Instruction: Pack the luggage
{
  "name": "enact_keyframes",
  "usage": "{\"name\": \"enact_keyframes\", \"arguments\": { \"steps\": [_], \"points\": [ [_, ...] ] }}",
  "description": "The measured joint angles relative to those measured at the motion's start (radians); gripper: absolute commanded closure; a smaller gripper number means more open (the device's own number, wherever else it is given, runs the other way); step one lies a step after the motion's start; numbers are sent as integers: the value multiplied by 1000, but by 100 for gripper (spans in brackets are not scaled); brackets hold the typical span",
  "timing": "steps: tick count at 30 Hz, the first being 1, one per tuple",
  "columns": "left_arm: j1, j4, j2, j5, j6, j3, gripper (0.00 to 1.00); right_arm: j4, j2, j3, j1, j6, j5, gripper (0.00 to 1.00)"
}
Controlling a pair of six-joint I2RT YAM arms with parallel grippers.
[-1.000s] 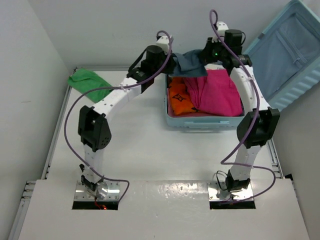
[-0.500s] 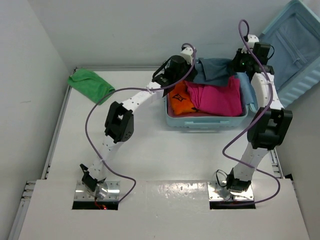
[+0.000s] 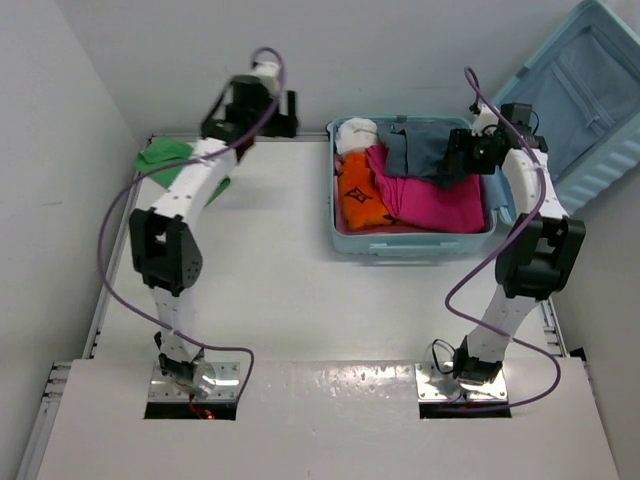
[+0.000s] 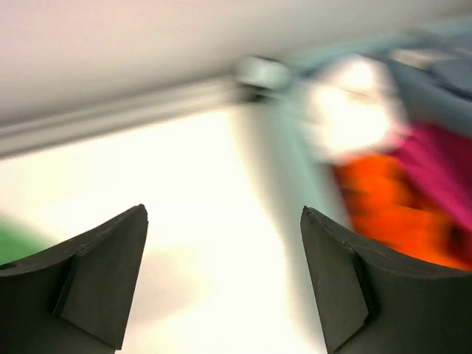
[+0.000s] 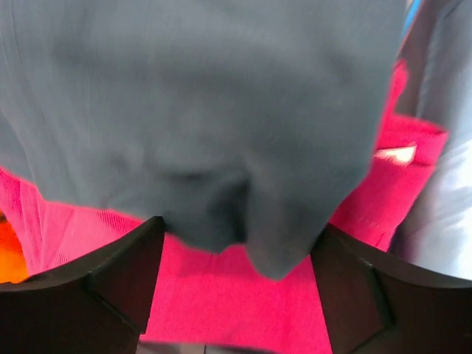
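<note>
While my right gripper (image 5: 237,234) hangs low over the open luggage (image 3: 400,243), its fingers stand well apart and nothing is pinched between them. Right at the fingertips lies a rumpled grey cloth (image 5: 199,110). Its lower edge sags into the gap between the tips, though I cannot tell whether it touches them. Under it, and spreading out below me, is a pink cloth (image 5: 236,299) that covers most of this side of the case. Farther off on my left an orange cloth (image 3: 358,195) is folded along the opposite wall. A white bundle (image 3: 357,133) sits in the far corner beyond it. Behind me the lid (image 3: 590,100) is thrown open and tilted back, with its grey-blue lining showing.

My left gripper (image 4: 225,214) is also spread and holds nothing. It is sweeping fast to the left above the bare white table (image 4: 184,162), close to the far edge. That wrist view is smeared, so the luggage off to its right shows only as patches of white, orange and pink. On its other side a green cloth (image 3: 160,155) lies on the table, well apart from the case.
</note>
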Motion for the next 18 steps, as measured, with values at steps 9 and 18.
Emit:
{"name": "enact_keyframes", "arguments": {
  "steps": [9,18],
  "points": [
    [371,-271,85,9,302,144,17,-113,-64,109,17,-1,32,14],
    [437,-449,441,-18,454,190,19,-102,-291,146,66,44,37,13]
  ]
}}
